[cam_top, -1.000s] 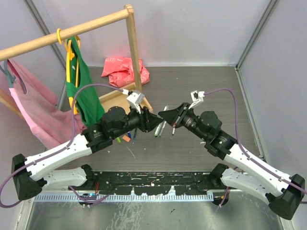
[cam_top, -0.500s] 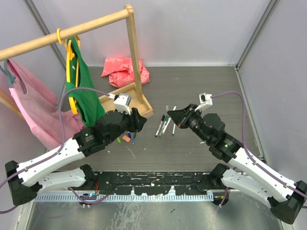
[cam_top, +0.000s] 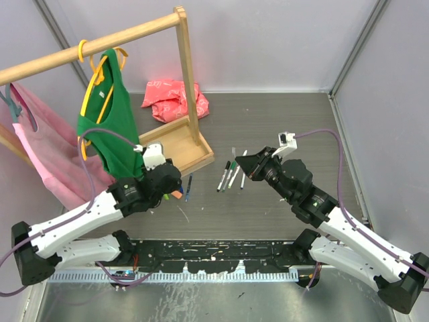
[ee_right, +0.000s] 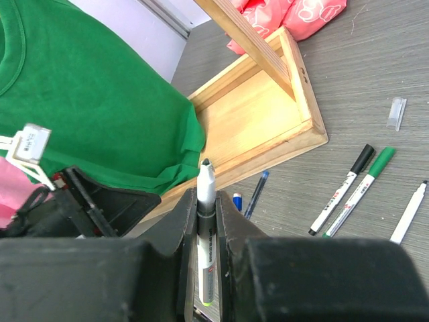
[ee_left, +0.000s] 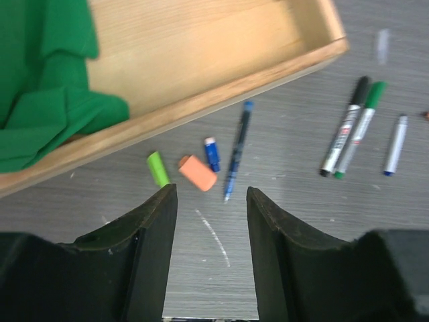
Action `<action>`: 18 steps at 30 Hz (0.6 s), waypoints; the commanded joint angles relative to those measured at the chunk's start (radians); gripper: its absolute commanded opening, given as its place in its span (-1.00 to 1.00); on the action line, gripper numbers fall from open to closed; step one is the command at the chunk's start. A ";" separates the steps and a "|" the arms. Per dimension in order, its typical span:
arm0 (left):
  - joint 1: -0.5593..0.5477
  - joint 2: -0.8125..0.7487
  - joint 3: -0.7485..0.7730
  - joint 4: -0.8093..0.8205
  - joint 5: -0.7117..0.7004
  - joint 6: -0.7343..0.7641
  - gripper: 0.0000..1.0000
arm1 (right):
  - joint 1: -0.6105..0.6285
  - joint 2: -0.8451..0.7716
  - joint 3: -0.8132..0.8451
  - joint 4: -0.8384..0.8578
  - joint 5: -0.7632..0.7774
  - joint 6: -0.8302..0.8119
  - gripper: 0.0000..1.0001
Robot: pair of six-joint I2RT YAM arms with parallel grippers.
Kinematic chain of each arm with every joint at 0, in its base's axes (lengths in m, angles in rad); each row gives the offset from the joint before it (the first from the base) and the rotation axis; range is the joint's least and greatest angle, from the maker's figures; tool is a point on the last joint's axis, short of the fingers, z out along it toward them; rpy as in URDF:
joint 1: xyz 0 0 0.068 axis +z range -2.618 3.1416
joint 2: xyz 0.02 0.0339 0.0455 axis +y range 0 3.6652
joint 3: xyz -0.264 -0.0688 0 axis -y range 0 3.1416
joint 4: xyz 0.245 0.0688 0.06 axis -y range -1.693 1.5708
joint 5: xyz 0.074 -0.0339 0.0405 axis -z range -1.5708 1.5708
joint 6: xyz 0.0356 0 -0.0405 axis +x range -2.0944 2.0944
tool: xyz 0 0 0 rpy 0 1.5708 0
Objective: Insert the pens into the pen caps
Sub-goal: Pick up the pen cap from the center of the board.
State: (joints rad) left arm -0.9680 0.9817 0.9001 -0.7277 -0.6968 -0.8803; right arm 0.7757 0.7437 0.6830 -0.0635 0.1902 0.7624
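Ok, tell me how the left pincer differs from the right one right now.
The left pincer stands open; the right pincer is shut. The left holds nothing, while the right clamps a pen that sticks out past its fingers. The left looks down on a green cap and an orange cap; the right faces the wooden tray. Both have black fingers.

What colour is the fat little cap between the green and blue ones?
The cap is orange; the left wrist view shows it best.

Even, diffuse light falls from above, leaving only faint shadows on the grey table. A pale sheen marks the metal strip at its near edge. The pens look slightly soft in the left wrist view.
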 commanded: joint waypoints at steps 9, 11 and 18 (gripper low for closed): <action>0.091 0.083 -0.080 -0.102 -0.004 -0.161 -0.09 | -0.001 -0.006 -0.003 0.021 0.020 -0.001 -1.00; 0.112 0.091 -0.095 -0.067 0.020 -0.158 -0.09 | -0.001 -0.008 -0.005 0.018 0.019 0.000 -1.00; 0.161 0.129 -0.135 0.016 0.081 -0.130 -0.08 | -0.001 -0.007 -0.011 0.014 0.016 0.004 -1.00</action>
State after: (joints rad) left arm -0.8295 1.0889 0.7727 -0.7856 -0.6353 -1.0092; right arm 0.7757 0.7441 0.6689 -0.0875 0.1940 0.7631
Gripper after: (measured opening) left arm 0.458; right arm 0.172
